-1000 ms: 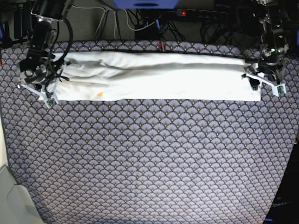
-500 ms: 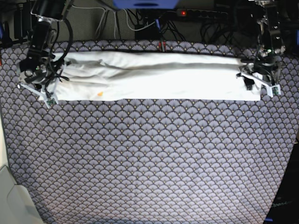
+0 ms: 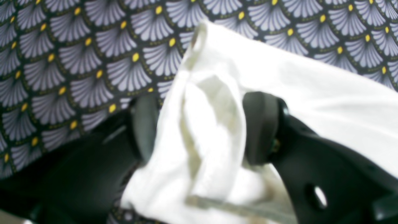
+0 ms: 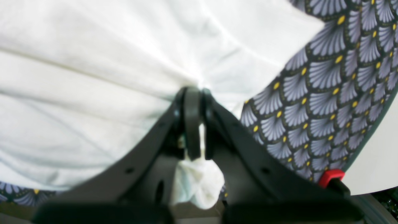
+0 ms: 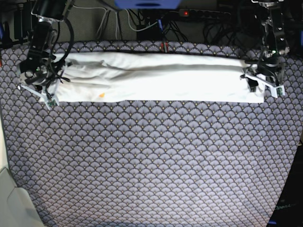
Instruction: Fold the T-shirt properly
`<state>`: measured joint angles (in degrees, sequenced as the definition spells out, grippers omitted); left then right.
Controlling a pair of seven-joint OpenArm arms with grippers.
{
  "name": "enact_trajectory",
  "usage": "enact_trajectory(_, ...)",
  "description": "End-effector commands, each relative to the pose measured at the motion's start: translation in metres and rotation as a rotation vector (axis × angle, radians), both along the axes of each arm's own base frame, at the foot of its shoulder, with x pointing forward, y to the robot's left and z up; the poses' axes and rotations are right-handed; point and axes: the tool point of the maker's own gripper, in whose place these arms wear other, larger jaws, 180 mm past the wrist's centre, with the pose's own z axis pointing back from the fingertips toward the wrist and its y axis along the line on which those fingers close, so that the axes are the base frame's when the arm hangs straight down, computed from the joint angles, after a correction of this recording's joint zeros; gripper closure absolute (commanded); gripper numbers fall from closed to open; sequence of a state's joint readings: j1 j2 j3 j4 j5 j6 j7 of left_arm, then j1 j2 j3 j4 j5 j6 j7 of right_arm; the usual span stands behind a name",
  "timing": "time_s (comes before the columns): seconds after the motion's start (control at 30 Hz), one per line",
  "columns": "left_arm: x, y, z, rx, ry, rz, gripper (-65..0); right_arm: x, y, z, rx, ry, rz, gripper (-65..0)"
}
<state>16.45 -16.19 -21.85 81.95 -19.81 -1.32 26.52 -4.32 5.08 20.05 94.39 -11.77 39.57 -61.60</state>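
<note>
Right tool, at the left of the base view, is pinched fully closed on the sleeve-end corner of the large white cotton T-shirt; its wrist view shows cloth bunched between the pads. That garment lies as a long, narrow folded band across the far part of the bench, which is covered in a purple fan-patterned cloth, its long axis running straight from one tool to the other. Left tool, at the right end, stands wide with the shirt's corner draped between its fingers; whether it truly grips I cannot tell. Judging by this, the next fold must carry one end along that axis toward the other.
</note>
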Motion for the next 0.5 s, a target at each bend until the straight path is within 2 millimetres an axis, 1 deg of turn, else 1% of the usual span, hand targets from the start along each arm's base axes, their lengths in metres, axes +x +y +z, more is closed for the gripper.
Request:
enact_trajectory(0.0, -0.007, 0.007, -0.005, 0.020, 0.046, 0.010, -37.1, 0.008, 0.008, 0.002, 0.034, -0.029, 0.019, 0.0)
enact_trajectory(0.07, -0.011, 0.009, -0.011, 0.016, 0.063, 0.017, -28.2, 0.008, 0.007, 0.003, 0.033, -0.029, 0.019, 0.0)
enact_trajectory(0.23, -0.018, 0.011, -0.020, 0.010, 0.088, 0.027, -0.5, 0.008, 0.007, 0.003, 0.033, -0.029, 0.019, 0.0)
enact_trajectory(0.27, -0.018, 0.011, -0.021, 0.010, 0.091, 0.028, 0.0, 0.008, 0.007, 0.003, 0.033, -0.029, 0.019, 0.0)
enact_trajectory(0.33, -0.018, 0.011, -0.020, 0.010, 0.090, 0.027, -1.9, 0.008, 0.007, 0.003, 0.033, -0.029, 0.019, 0.0)
enact_trajectory(0.37, -0.018, 0.010, -0.019, 0.012, 0.086, 0.025, -1.1, 0.008, 0.007, 0.003, 0.033, -0.029, 0.019, 0.0)
enact_trajectory(0.43, -0.011, 0.006, -0.008, 0.016, 0.054, 0.011, -0.2, 0.008, 0.007, 0.003, 0.033, -0.031, 0.019, 0.0)
enact_trajectory(0.47, -0.004, 0.002, 0.003, 0.021, 0.024, -0.001, -0.4, 0.008, 0.007, 0.003, 0.033, -0.031, 0.019, 0.0)
